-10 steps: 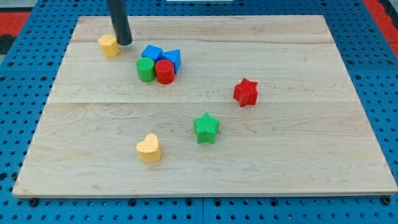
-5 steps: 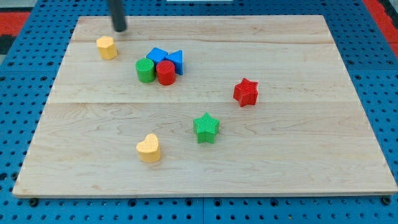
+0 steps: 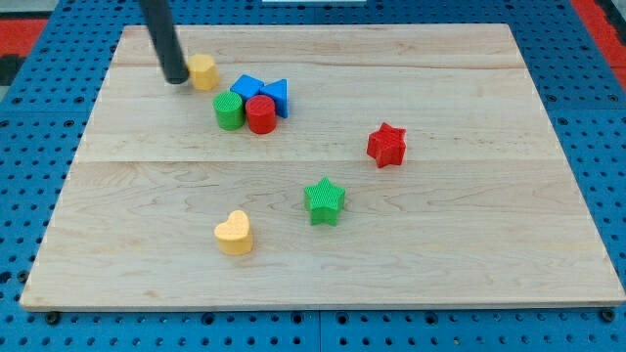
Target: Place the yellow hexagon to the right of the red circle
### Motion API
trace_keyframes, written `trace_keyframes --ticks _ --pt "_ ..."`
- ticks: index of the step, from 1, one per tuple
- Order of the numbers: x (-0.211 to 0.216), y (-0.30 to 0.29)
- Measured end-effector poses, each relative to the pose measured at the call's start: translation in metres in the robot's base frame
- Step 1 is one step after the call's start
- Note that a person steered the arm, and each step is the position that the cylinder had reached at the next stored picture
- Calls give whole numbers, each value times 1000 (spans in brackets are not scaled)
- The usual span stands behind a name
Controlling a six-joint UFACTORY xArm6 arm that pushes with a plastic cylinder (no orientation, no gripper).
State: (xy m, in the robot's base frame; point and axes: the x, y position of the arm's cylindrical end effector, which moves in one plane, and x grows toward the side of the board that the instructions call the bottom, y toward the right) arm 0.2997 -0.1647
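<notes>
Rod end, my tip (image 3: 176,80), touches the yellow hexagon's (image 3: 203,71) left side; red circle (image 3: 260,113) sits to the lower right. No claw shows, so I cannot tell its state.

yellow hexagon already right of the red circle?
No, the yellow hexagon sits up-left of the red circle, with my tip at its left side.

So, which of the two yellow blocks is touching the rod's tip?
The yellow hexagon at the view's top left: my tip sits against its left side. The yellow heart lies far off, near the view's bottom.
</notes>
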Motion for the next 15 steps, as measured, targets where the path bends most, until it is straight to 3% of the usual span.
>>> trace_keyframes --ticks 1,2,4,5,6,8,12,15 --pt "-12 32" --pt "-21 5" --pt "-30 132" --pt "-71 121" --pt "-75 153" --pt "-30 201" --pt "-46 202" --pt "25 199"
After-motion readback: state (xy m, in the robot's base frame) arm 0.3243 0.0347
